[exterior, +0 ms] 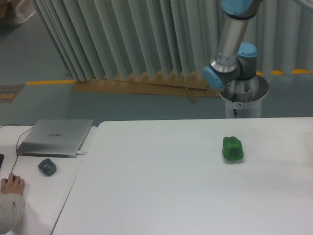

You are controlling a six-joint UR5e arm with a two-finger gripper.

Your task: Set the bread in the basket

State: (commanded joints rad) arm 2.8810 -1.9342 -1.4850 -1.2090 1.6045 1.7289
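Oddly, neither the bread nor the basket shows anywhere here, so where they sit cannot be told; they may lie beyond the right edge of the table, but that is a guess. The gripper is out of frame too: only the arm shows, its silver tube and blue joint caps rising behind the far edge, so whether the fingers are spread or pressed together cannot be told.

The main risk, as I judge it, is mistaken identity. The only graspable lump on the table is the green pepper, near the far right part of the top, and picking it up would fail the task. It is glossy, lobed and squat, likely slick under smooth pads.

The table top is flat, matte white. On the adjoining desk at the left lie a closed grey laptop, a dark rounded lump beside it, and a person's hand at the left edge
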